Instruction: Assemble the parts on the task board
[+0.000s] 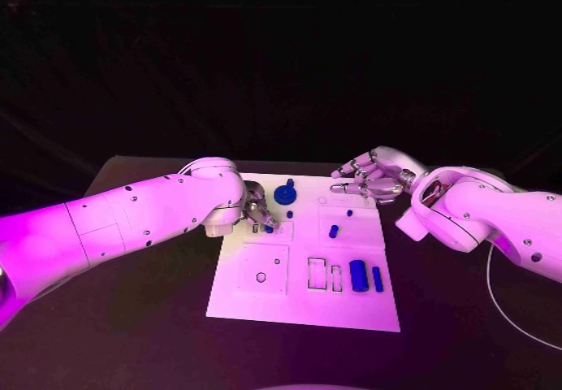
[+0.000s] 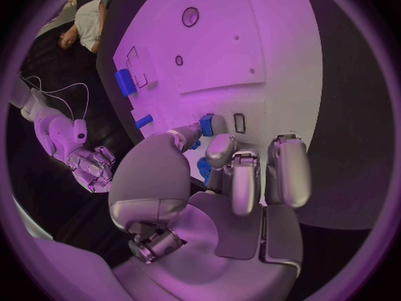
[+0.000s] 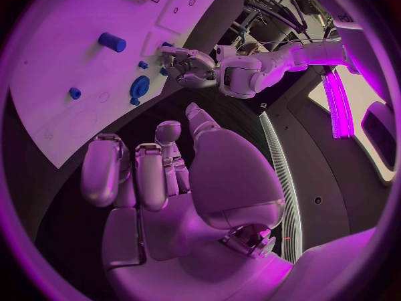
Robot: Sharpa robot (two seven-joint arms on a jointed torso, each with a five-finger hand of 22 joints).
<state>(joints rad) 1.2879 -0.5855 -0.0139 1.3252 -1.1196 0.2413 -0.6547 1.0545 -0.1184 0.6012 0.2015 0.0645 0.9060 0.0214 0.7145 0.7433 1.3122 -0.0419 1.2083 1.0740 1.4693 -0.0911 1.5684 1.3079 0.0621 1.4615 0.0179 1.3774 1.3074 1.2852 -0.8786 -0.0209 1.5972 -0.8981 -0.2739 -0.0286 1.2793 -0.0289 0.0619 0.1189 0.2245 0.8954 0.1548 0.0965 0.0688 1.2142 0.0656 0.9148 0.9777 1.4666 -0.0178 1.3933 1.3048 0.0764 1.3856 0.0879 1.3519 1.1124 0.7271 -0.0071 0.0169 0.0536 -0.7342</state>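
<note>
The white task board (image 1: 307, 305) lies mid-table. My left hand (image 1: 251, 213) is low over the board's far left part and pinches a small blue part (image 2: 206, 124) between thumb and fingers, beside a small slot (image 2: 240, 122). A blue gear (image 1: 285, 195) sits just beyond it, also seen from the right wrist as the gear (image 3: 140, 85). Small blue pegs (image 1: 334, 231) dot the board's far right area. Two blue blocks (image 1: 358, 275) lie beside empty rectangular slots (image 1: 316, 273). My right hand (image 1: 373, 180) hovers over the board's far right corner, fingers apart, holding nothing.
A square outline with a round hole (image 1: 261, 277) marks the board's near left part. The black table (image 1: 140, 325) runs bare on both sides of the board. A thin white cable (image 1: 498, 301) curves by my right arm.
</note>
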